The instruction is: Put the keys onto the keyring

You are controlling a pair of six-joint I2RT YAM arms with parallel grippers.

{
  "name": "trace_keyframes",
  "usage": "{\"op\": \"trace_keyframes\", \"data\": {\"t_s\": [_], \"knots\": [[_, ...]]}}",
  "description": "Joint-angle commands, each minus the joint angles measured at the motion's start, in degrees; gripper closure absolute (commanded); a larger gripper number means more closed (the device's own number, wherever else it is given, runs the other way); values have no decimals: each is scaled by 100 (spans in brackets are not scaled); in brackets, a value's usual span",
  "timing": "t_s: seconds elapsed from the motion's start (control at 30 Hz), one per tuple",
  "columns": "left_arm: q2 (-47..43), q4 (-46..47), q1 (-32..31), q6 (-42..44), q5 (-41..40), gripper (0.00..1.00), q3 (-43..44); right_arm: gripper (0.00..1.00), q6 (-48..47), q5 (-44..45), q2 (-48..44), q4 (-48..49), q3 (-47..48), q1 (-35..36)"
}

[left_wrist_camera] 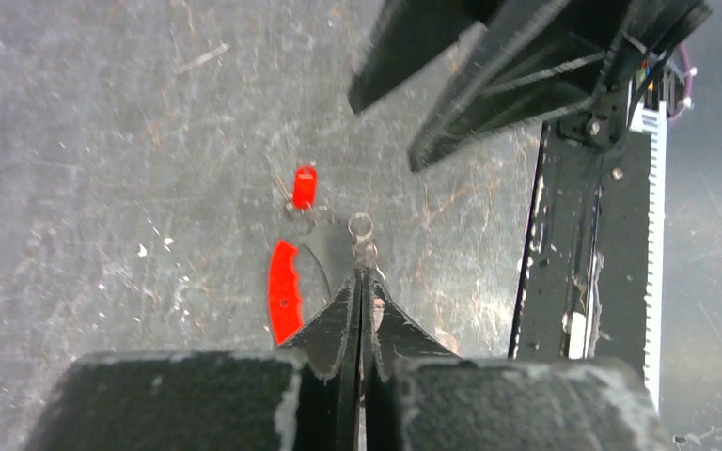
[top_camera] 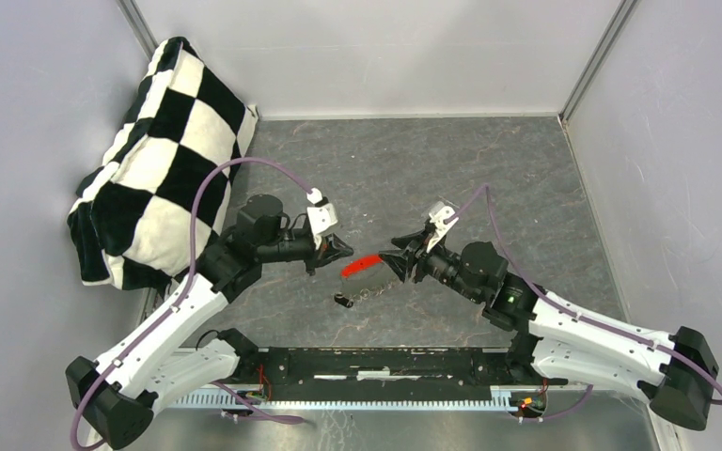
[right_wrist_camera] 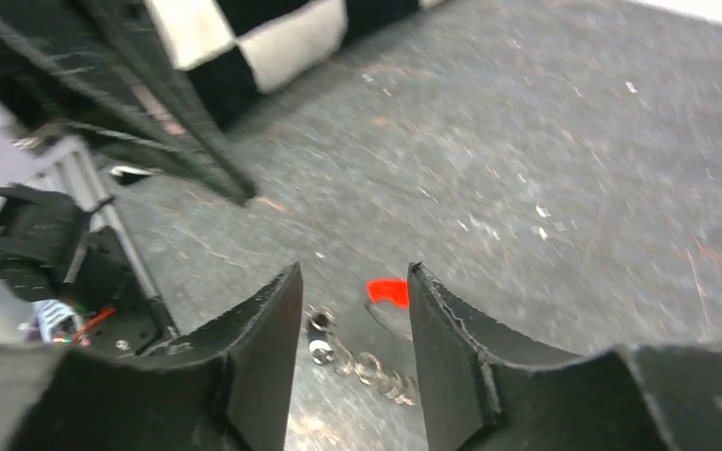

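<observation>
The keyring lies on the dark table between my two grippers. Its red band (top_camera: pixel 359 266) (left_wrist_camera: pixel 284 291) (right_wrist_camera: pixel 387 292) lies beside its grey chain (top_camera: pixel 368 291) (left_wrist_camera: pixel 364 246) (right_wrist_camera: pixel 362 362). The red-headed key (left_wrist_camera: pixel 304 186) rests just beyond the band. The black-headed key (top_camera: pixel 342 302) lies at the chain's left end, hidden in the left wrist view. My left gripper (top_camera: pixel 348 250) (left_wrist_camera: pixel 362 275) is shut, hovering over the chain, which runs out from behind its tips. My right gripper (top_camera: pixel 393 263) (right_wrist_camera: pixel 353 272) is open and holds nothing; the chain shows on the table through its gap.
A black-and-white checkered cushion (top_camera: pixel 160 160) (right_wrist_camera: pixel 273 38) leans in the back left corner. The black base rail (top_camera: pixel 385 362) (left_wrist_camera: pixel 573 263) runs along the near edge. Grey walls enclose the table on three sides.
</observation>
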Motion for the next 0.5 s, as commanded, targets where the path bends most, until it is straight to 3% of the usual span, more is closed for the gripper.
{"op": "trace_keyframes", "data": {"t_s": [0.0,0.17,0.23,0.33,0.47], "knots": [[-70,-176,15,424,-45,95,-246,45,136,902,241,-677,-240,-319],[31,-294,15,736,-26,64,-334,43,337,841,881,-959,-451,-736],[85,-312,15,871,-32,57,-412,43,387,797,1094,-985,-544,-806],[355,-330,7,1022,-48,52,-524,45,446,489,1237,-836,-733,-993],[984,-143,-2,742,-259,53,-481,46,602,231,1324,-624,-800,-1137]]}}
